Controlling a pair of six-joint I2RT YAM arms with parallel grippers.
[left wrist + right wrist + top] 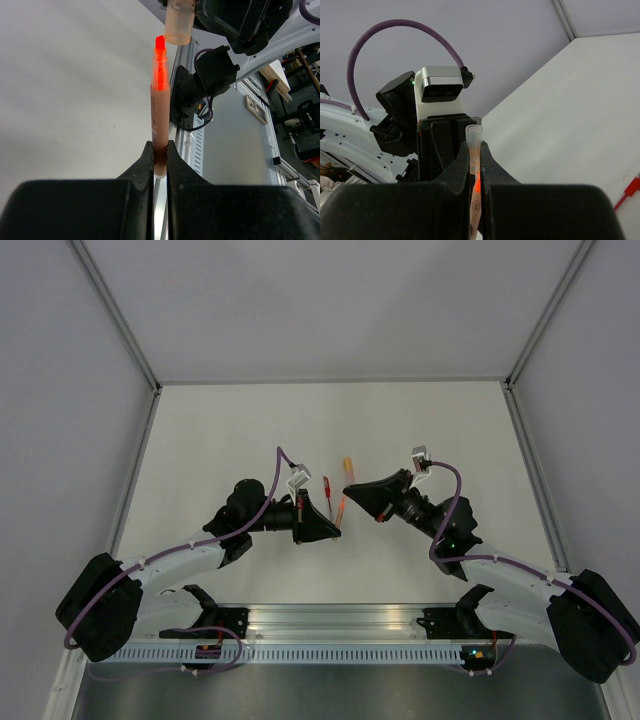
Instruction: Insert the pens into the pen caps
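The left gripper [159, 146] is closed tight on the back end of the orange pen [160, 100], approx. at the middle of the table [220, 440]. The pen's long axis goes straight out from the jaws toward the right arm, felt tip in front. The right gripper [476, 150] is clamped on the pale cap [179, 22], open mouth facing the pen. In the left wrist view the tip is just short of the mouth, but the cap sits slightly to the right of the axis, so I judge a small sideways correction is needed before pushing. The red pen [326, 487] lies just beyond, toward the far edge, w/ no gripper on it.
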